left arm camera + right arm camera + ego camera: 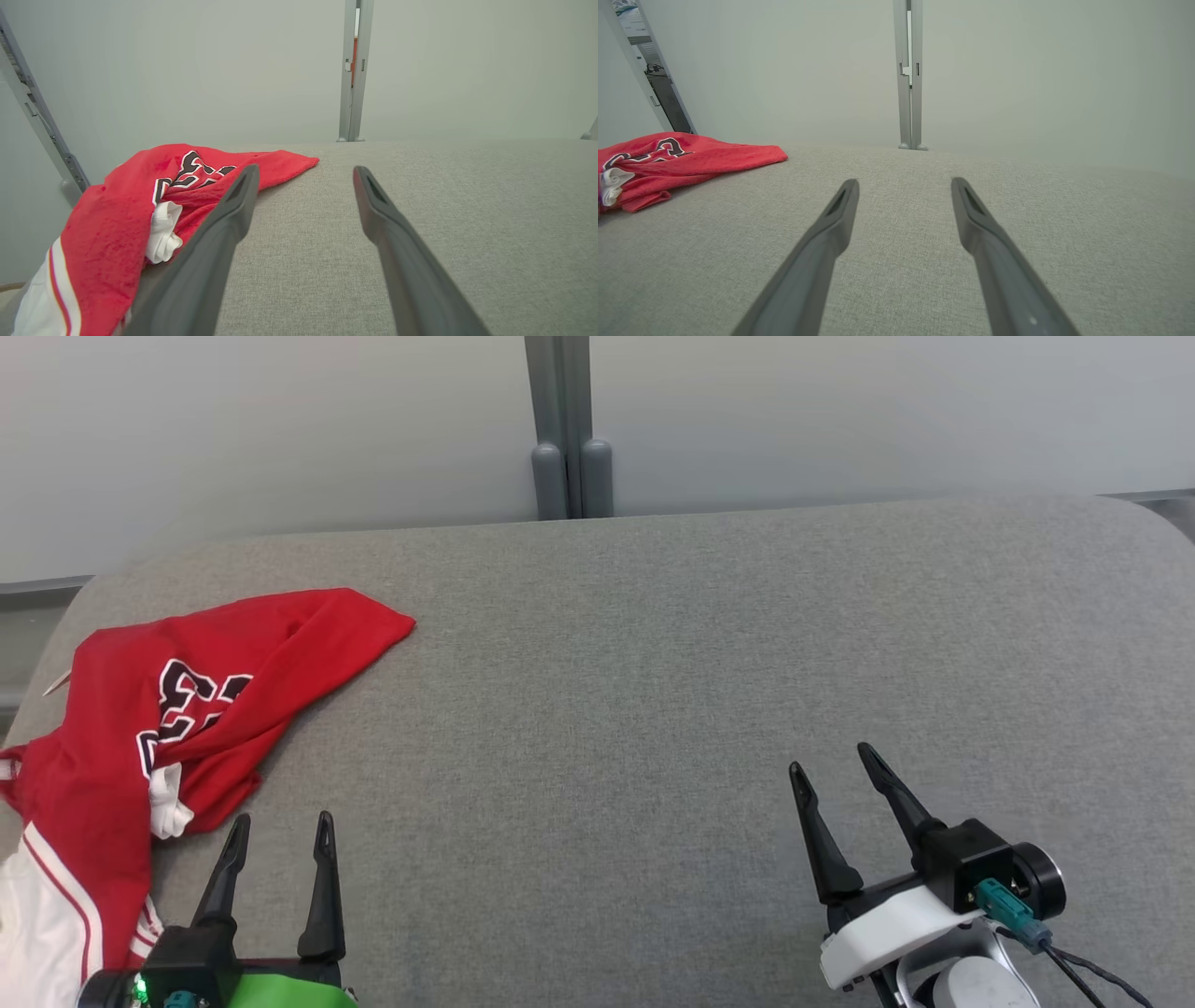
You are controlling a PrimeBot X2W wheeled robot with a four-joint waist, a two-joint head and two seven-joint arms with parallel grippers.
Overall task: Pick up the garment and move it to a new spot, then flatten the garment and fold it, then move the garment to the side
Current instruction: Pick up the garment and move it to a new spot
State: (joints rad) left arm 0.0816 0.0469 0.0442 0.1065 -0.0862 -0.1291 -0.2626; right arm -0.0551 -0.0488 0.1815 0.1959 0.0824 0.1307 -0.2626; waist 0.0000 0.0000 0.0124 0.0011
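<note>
The garment (187, 709) is a red jersey with black-and-white numbers and white trim, lying crumpled at the left edge of the grey padded table (653, 663). Part of it lies close to the left edge. My left gripper (283, 826) stands open just to the right of the garment's near end, touching nothing. In the left wrist view the garment (121, 219) lies left of my open left gripper (306, 171). My right gripper (831, 758) is open over bare table at the lower right, far from the cloth. The right wrist view has the garment (682, 161) at far left and my right gripper (905, 183) open.
A grey post (565, 429) rises behind the table's far edge against a pale wall. The table's corners are rounded and its left edge (42, 681) runs close beside the garment. A dark cable (1092, 971) trails from the right wrist.
</note>
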